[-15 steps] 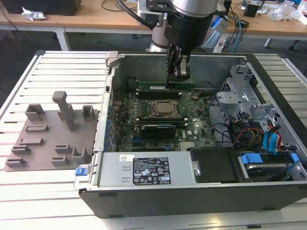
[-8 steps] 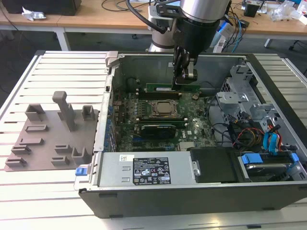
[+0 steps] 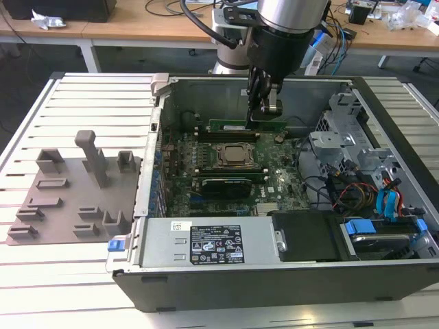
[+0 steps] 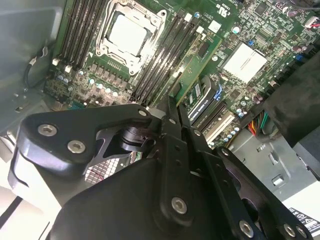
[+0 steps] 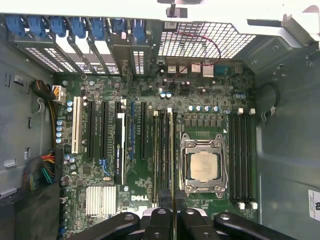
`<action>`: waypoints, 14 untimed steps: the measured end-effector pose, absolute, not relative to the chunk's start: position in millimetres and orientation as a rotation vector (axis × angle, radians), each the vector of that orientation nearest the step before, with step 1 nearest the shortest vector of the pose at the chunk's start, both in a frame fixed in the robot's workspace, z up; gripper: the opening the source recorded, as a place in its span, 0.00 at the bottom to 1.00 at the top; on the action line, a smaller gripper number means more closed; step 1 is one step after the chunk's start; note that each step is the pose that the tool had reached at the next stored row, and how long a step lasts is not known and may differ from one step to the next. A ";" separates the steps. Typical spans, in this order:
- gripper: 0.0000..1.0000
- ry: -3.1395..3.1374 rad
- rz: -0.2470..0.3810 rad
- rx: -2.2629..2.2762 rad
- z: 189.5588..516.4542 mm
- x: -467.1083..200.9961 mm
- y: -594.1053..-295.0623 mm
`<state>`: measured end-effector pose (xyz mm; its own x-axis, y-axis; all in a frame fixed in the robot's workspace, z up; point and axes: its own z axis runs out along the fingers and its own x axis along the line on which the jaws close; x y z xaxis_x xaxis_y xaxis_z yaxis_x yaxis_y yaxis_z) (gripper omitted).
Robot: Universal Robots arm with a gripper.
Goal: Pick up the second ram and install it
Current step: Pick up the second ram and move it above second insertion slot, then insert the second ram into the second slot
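**Item 1. Computer case (image 3: 274,291).** It lies open-sided on the slatted worktop (image 3: 82,103). Contents you can check:
- The motherboard (image 3: 278,171) covers the left and middle of the floor.
- The CPU socket (image 3: 233,156) sits at the motherboard's centre.
- The power supply (image 3: 206,243) runs along the near wall.
- The drive cage (image 3: 339,137) stands at the right.
- A blue-handled drive (image 3: 384,243) is at the near right.
- Coloured cables (image 3: 350,195) run between the cage and the drive.

**Item 2. Second ram (image 3: 233,125).** This is a green stick lying lengthwise left to right, directly under the end effector (image 3: 264,113).
- In the first wrist view it shows edge-on (image 5: 172,165). It runs in line with the memory slots between the socket (image 5: 202,165) and the expansion card (image 5: 120,145).
- In the second wrist view its green face (image 4: 195,67) runs into the fingers.
- You cannot tell whether it is seated in a slot.

**Item 3. End effector (image 5: 173,212).** The fingers are drawn in narrow, one on each face of the second ram, and grip it.

**Item 4. Other memory stick (image 3: 223,182).** It stands in the slots on the socket's near side.

**Item 5. Grey fixture tray (image 3: 41,205).** It sits on the worktop just left of the case and carries raised holders and an upright post (image 3: 92,157).
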<state>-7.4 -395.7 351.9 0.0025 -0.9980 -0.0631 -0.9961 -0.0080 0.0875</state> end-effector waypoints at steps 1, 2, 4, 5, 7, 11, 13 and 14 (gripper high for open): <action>0.13 -2.200 -0.166 2.212 351.8 -7.4 -395.6; 0.13 -2.200 -0.166 2.212 351.8 -7.4 -395.6; 0.13 -2.200 -0.167 2.212 351.7 -7.4 -395.6; 0.13 -2.200 -0.166 2.212 351.7 -7.4 -395.6; 0.13 -2.200 -0.166 2.212 351.6 -7.4 -395.6; 0.13 -2.201 -0.168 2.212 346.3 -7.7 -395.6; 0.13 -2.201 -0.169 2.213 342.6 -7.7 -395.6; 0.13 -2.201 -0.168 2.213 341.5 -7.7 -395.6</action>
<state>-7.7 -395.6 341.5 0.0025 -0.9979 -0.0648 -0.9961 -0.0082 0.0875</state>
